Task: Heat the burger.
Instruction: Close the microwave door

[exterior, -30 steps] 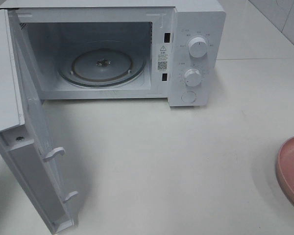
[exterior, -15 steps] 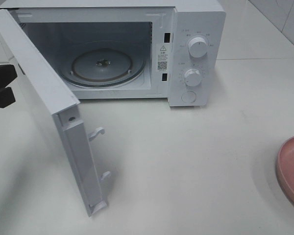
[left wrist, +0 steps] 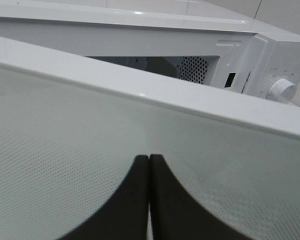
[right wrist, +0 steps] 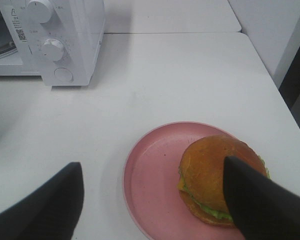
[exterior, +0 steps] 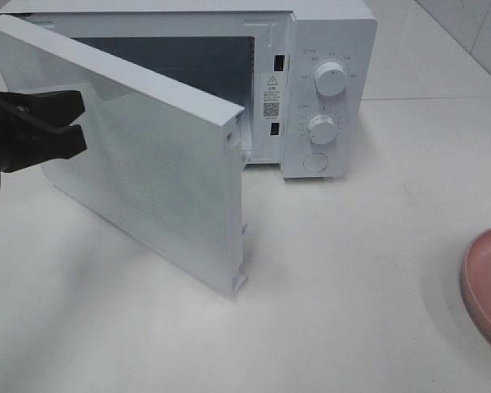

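Golden-brown and glossy, the burger (right wrist: 215,172) sat on a pink plate (right wrist: 150,190), toward the side of the plate away from the microwave (exterior: 327,82), with green lettuce and a sliver of yellow cheese showing under the bun. The plate was round with a low raised rim and lay on the white table (exterior: 352,286), well apart from the microwave; in the high view only its edge showed at the right border. The right gripper (right wrist: 152,200) hung above the plate with its dark fingers spread wide, one finger (right wrist: 260,200) in front of the burger's bun and the other out over bare table — nothing was between them.

Between plate and microwave the tabletop was smooth, matte and bare. The microwave was a white box with two round knobs (exterior: 331,80) stacked on its control panel and a round button below them. Its door (exterior: 147,164) stood swung partway across the opening, the free edge pointing out over the table, the panel finely dotted with mesh. The left gripper (exterior: 78,123) was at the door's outer face — its black fingers pressed together, the tips against the mesh panel in the wrist view.
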Tool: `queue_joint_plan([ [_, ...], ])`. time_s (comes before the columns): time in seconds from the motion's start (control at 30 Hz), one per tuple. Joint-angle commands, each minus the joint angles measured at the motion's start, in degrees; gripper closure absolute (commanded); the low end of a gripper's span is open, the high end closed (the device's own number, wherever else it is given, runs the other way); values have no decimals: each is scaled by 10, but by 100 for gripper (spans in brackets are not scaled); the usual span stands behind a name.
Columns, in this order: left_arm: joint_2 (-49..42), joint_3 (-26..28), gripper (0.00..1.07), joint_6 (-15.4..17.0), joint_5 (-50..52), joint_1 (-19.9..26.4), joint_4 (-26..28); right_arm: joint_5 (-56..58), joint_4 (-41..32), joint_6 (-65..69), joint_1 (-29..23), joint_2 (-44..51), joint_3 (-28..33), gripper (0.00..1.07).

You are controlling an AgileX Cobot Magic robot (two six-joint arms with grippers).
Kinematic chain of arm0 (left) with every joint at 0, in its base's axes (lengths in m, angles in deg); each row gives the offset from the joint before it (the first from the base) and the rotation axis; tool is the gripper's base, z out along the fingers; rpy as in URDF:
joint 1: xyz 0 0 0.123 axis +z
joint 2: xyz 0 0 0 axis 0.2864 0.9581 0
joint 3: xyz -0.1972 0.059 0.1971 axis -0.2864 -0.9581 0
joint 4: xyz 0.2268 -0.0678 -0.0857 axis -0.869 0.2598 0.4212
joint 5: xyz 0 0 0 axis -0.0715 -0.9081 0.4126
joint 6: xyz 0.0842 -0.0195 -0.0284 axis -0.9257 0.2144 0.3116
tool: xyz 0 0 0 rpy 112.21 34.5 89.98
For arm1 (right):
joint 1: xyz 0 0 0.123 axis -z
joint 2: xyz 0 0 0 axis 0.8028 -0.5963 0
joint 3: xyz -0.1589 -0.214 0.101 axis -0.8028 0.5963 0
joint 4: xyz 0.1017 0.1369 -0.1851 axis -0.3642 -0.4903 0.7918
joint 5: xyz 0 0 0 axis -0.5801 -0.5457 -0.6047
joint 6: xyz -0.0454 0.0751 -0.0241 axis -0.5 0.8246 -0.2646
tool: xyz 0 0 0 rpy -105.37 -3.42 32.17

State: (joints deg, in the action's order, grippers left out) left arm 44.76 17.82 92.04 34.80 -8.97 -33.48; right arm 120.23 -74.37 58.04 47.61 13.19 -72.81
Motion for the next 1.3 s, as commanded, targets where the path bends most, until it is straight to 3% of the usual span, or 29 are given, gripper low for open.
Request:
queue_joint_plan([
  [0.03, 18, 20, 107, -62, 7, -44, 107, -7, -2, -3, 3, 14, 1, 34],
  [0.13, 22, 26, 107, -74, 7, -52, 127, -7, -2, -3, 3, 14, 1, 34],
  [0.2, 42, 49, 107, -109, 7, -83, 177, -7, -2, -3, 3, 14, 1, 34],
  [0.33, 58, 70, 107, -120, 7, -99, 184, -7, -2, -3, 3, 14, 1, 34],
  [0.8, 140, 169, 107, -117, 4, -135, 198, -7, -2, -3, 3, 14, 1, 34],
  [1.3, 207, 249, 107, -117, 3, -135, 220, -7, -2, -3, 3, 14, 1, 34],
])
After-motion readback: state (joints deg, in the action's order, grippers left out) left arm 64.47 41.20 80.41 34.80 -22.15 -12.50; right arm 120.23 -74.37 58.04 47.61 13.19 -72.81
